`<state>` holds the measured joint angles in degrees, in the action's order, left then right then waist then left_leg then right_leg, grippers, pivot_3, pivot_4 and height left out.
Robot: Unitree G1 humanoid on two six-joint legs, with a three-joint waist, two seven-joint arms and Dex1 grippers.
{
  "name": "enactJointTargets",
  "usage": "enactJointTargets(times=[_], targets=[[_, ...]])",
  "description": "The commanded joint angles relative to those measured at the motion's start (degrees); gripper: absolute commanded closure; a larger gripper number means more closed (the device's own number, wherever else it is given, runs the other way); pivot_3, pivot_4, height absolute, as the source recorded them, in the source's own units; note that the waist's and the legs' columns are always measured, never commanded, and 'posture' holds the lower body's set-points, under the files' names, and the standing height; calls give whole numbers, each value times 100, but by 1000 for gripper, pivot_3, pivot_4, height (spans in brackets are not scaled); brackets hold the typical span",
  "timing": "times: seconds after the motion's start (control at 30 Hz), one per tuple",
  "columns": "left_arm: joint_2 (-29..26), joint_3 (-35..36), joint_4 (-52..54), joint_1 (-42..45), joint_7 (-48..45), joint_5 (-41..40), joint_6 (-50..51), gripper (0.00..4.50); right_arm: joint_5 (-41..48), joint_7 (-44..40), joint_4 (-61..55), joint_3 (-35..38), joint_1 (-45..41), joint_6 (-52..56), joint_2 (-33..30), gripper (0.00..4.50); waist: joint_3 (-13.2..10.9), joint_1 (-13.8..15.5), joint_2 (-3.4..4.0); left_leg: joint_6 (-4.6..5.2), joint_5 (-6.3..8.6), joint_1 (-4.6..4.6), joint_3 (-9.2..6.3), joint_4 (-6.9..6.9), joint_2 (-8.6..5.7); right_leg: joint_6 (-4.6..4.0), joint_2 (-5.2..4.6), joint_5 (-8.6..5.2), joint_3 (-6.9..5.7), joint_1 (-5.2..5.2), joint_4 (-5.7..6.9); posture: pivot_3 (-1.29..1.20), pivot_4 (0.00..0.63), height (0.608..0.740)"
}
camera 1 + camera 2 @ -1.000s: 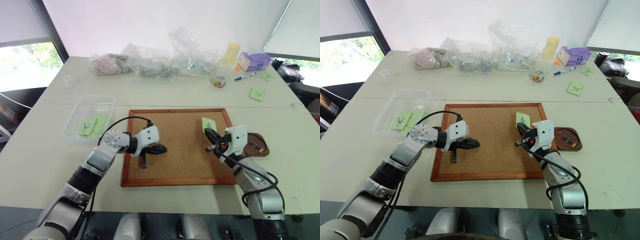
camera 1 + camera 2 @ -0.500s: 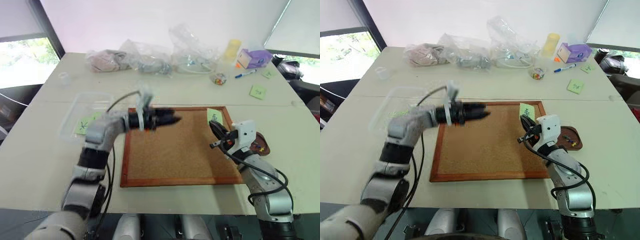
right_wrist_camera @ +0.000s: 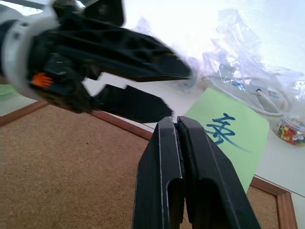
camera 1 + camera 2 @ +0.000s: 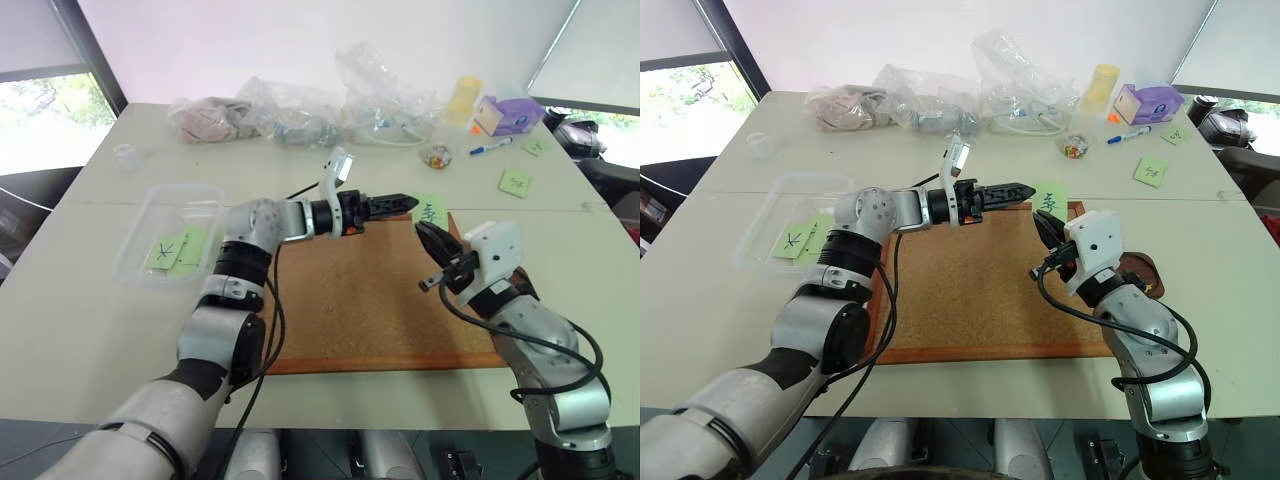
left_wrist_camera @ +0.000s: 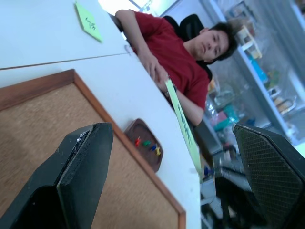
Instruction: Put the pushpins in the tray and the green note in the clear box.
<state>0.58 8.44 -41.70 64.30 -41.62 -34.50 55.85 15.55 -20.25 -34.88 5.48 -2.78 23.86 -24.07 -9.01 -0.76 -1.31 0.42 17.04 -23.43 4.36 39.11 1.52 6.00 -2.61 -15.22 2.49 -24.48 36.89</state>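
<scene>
My left gripper [image 4: 408, 203] has swung up across the corkboard [image 4: 370, 300] and spread its jaws. The green note [image 4: 430, 211], pinched upright in my shut right gripper [image 4: 427, 238], stands just past its fingertips, edge-on between them.

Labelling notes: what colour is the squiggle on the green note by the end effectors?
Dark blue ink on the green note, clearest in the right wrist view.

You'll find no printed text or brand. The green note [image 3: 232, 129] carries a blue handwritten squiggle; at nine o'clock, the note [image 4: 165, 251] in the clear box [image 4: 205, 200] bears an X.
</scene>
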Motion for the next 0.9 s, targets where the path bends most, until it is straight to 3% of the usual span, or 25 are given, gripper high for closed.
enactJointTargets(times=[0.03,0.2,0.5,0.53,0.67,0.8,0.9], targets=[[140,162,-322,369,-110,-50,-299,37,-103,43,-403,-58,-21,42,-76,4500,-1,6,0,0,0,0,0,0,0,0,0,0,0,0,1,0,150,737],[304,100,-727,557,-268,61,-546,37,-214,91,-647,-179,36,166,-48,4500,-1,6,-1,0,0,-1,4,2,-3,0,-4,0,2,0,0,0,150,737],[326,-71,-856,618,-475,302,-585,4204,-428,62,-801,-318,153,231,-106,4500,-2,6,-1,0,0,-1,3,2,-3,0,-3,0,2,0,0,0,150,737],[320,-113,-854,609,-491,360,-612,4428,-441,62,-811,-334,148,238,-106,4500,-2,6,-1,0,0,-1,3,2,-3,0,-3,0,2,0,1,0,150,737],[275,-361,-787,519,-618,636,-760,4428,-517,36,-829,-389,118,239,-159,4500,-1,6,-1,0,0,-1,3,3,-3,0,-3,0,2,0,1,0,150,737],[166,-1219,-678,173,-787,1543,-1797,4428,-586,64,-895,-428,93,384,-209,4500,0,11,0,0,0,0,4,3,-4,0,-4,0,2,0,1,0,150,737],[152,-1367,-730,54,-809,1764,-2093,4428,-529,189,-1041,-400,51,485,-79,4500,-1,9,0,-1,0,0,4,3,-3,-1,-4,0,3,0,1,0,150,737]])
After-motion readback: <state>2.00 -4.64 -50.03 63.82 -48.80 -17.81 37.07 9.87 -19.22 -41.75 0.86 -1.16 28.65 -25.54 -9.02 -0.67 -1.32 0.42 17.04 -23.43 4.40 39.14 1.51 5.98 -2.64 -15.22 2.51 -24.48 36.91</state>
